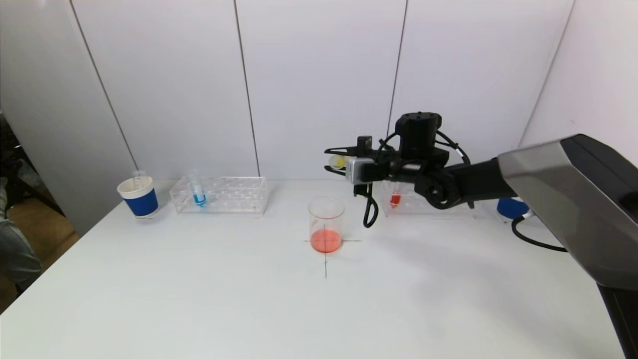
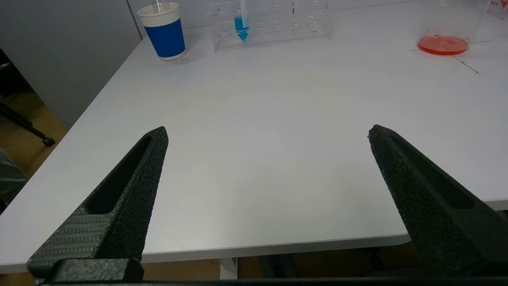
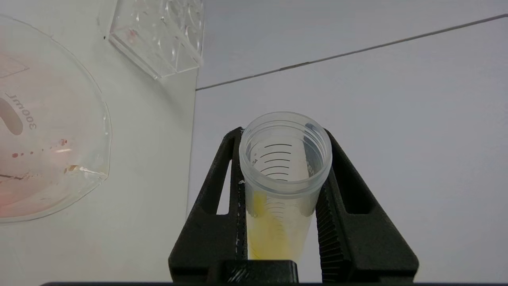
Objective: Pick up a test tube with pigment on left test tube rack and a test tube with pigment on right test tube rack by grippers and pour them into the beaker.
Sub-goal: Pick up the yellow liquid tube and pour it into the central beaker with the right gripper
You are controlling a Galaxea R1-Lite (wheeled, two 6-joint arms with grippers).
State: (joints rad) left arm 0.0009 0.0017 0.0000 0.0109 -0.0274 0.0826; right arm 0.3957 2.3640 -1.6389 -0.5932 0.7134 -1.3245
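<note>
My right end effector [image 3: 282, 186] grips a graduated yellow-pigment test tube [image 3: 283, 174] above the beaker [image 3: 47, 131], marked "300ml"; my left end effector [image 2: 266, 159] hangs open over the tabletop [image 2: 258, 119].

Matt white bench [image 1: 199, 299]; clear glossy glass beaker [image 1: 326, 219]; transparent plastic yellow-pigment tube [image 3: 283, 174]; rough, grainy black plastic left end effector [image 2: 268, 133] fingers [image 2: 131, 190].

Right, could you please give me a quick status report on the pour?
Right tool shut on yellow tube, held above and behind beaker. Beaker holds orange-red liquid. Left tool open, raised at table's near edge. Path clear.
</note>
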